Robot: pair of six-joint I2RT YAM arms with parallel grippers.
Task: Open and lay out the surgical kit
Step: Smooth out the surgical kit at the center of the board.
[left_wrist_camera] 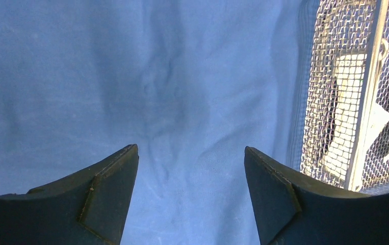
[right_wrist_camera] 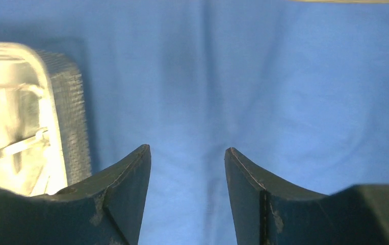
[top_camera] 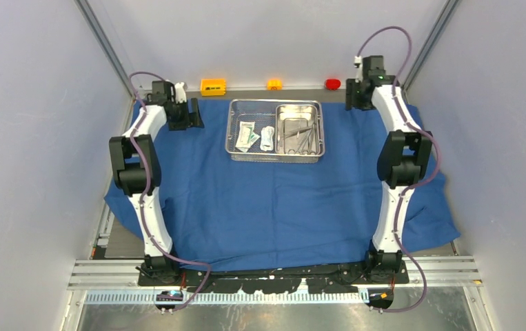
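Observation:
The blue cloth wrap (top_camera: 280, 207) lies spread flat over the table. On its far middle stands the steel mesh tray (top_camera: 231, 134). Inside the tray are white-green packets (top_camera: 248, 136) on the left and the smaller steel pan (top_camera: 317, 127) on the right, with scissors and forceps (top_camera: 301, 136) in the pan. My left gripper (top_camera: 194, 114) is open and empty over bare cloth (left_wrist_camera: 182, 102), just left of the tray (left_wrist_camera: 309, 127). My right gripper (top_camera: 351, 96) is open and empty over cloth (right_wrist_camera: 284, 92), right of the tray (right_wrist_camera: 72, 117).
An orange block (top_camera: 213, 86), a small yellow block (top_camera: 274, 84) and a red block (top_camera: 333, 84) sit along the far edge behind the cloth. Grey walls close in left and right. The cloth hangs over the near edge by the arm bases.

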